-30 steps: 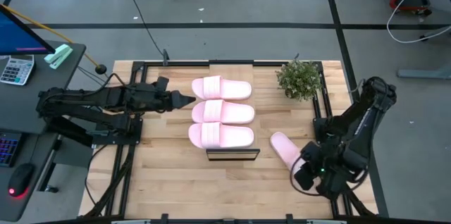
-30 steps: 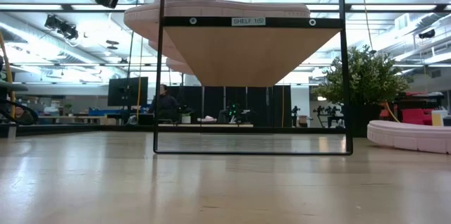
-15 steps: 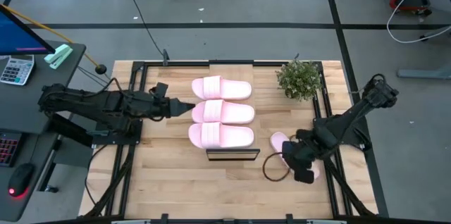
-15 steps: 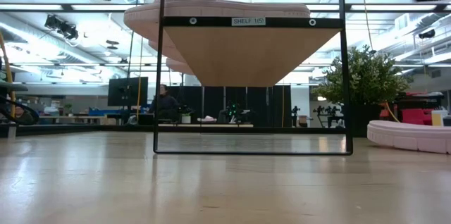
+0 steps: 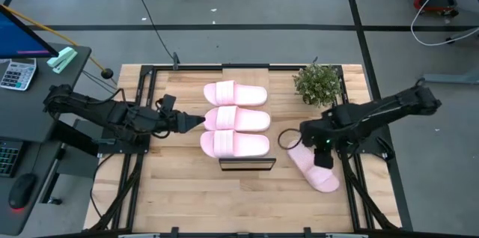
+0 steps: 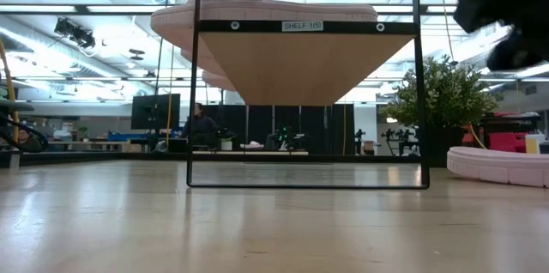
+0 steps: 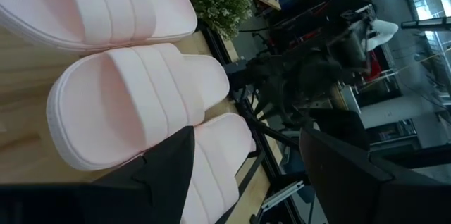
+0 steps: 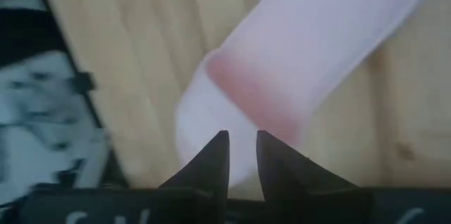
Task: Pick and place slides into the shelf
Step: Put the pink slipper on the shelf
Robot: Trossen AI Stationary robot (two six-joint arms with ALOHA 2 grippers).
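Three pale pink foam slides (image 5: 235, 118) lie side by side on the shelf (image 5: 247, 164), a narrow pale wood panel in a thin black frame, each slide's long axis running left-right across the table, wide ribbed straps toward the left end. The fourth slide (image 5: 313, 169) lies loose on the plank tabletop (image 5: 179, 185) right of the shelf, long axis diagonal, one end toward the shelf, the other toward the table's front right. Its toe is the front right end.

The right gripper (image 5: 314, 145) hangs over the loose slide's near end, fingers (image 8: 213, 155) nearly together with a thin gap, holding nothing. The left gripper (image 5: 196, 121) sits just beside the middle shelf slide's left end, fingers spread wide, empty.

A small leafy potted plant (image 5: 318, 84) stands at the back right, near the right arm. A loop of dark cable (image 5: 287, 139) hangs in the air from the right arm.
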